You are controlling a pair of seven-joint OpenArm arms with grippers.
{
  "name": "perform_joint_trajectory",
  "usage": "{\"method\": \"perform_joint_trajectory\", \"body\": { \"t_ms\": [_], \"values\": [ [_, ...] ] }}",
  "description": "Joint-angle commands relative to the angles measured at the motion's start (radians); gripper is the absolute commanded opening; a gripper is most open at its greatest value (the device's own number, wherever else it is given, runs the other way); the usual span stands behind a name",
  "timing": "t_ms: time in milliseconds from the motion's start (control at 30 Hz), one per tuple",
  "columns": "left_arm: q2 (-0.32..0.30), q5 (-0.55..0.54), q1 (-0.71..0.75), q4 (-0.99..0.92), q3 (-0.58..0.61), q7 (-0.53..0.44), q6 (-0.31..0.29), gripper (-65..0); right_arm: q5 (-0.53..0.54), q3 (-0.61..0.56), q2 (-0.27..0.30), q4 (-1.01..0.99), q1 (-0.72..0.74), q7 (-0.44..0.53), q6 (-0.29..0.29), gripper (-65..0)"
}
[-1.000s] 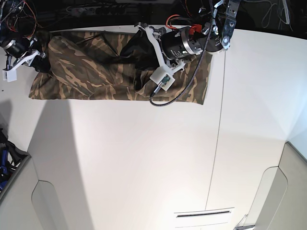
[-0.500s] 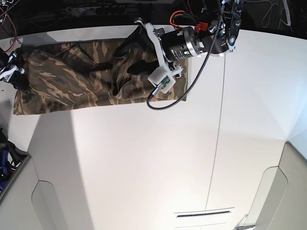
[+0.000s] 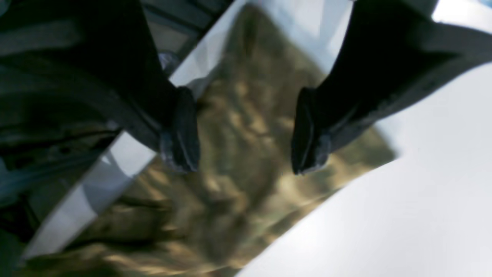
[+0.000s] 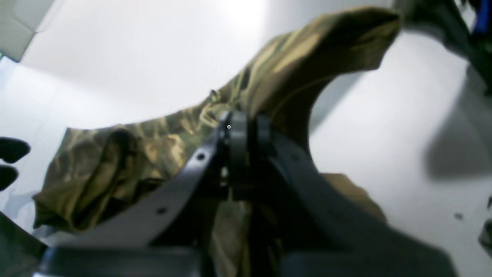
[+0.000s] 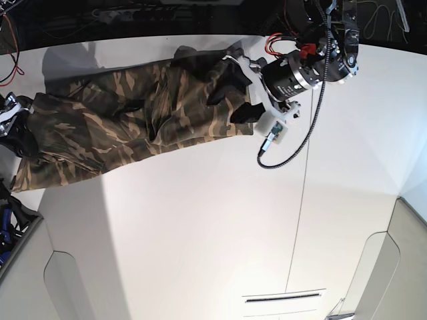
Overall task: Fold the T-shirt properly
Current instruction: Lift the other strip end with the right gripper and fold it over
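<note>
The camouflage T-shirt (image 5: 120, 127) lies bunched lengthwise along the back of the white table (image 5: 200, 233), from the left edge to about the middle. My left gripper (image 5: 235, 95) is open high above the shirt's right end. In the left wrist view its dark fingers (image 3: 180, 130) stand wide apart with the blurred shirt (image 3: 238, 115) below them and nothing between them. My right gripper (image 5: 12, 130) is at the far left, shut on the shirt's left end. In the right wrist view the right gripper (image 4: 246, 127) pinches a raised fold of the shirt (image 4: 115, 154).
The table's dark back edge with cables (image 5: 133, 13) runs right behind the shirt. A black cable (image 5: 293, 143) loops down from my left wrist. A seam (image 5: 300, 220) crosses the table. Blue and dark gear (image 5: 7, 227) sits off the left edge.
The right gripper has dragged the shirt left and toward the front. The left gripper has moved right to the shirt's right end and its fingers now stand open.
</note>
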Motion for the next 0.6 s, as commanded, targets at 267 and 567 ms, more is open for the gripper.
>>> {"method": "perform_joint_trajectory", "body": {
  "t_ms": [267,567],
  "values": [
    [0.000,-0.018,0.013,-0.147,-0.093,0.000,0.011,-24.5,0.002,-0.100,-0.070,0.129,0.044,0.015,0.004,-65.0],
    [0.000,-0.049,0.039,-0.238,-0.092,-0.008,0.011,-24.5,-0.127,-0.443,-0.171,0.262,0.043,0.013,0.003,-65.0]
  ]
}}
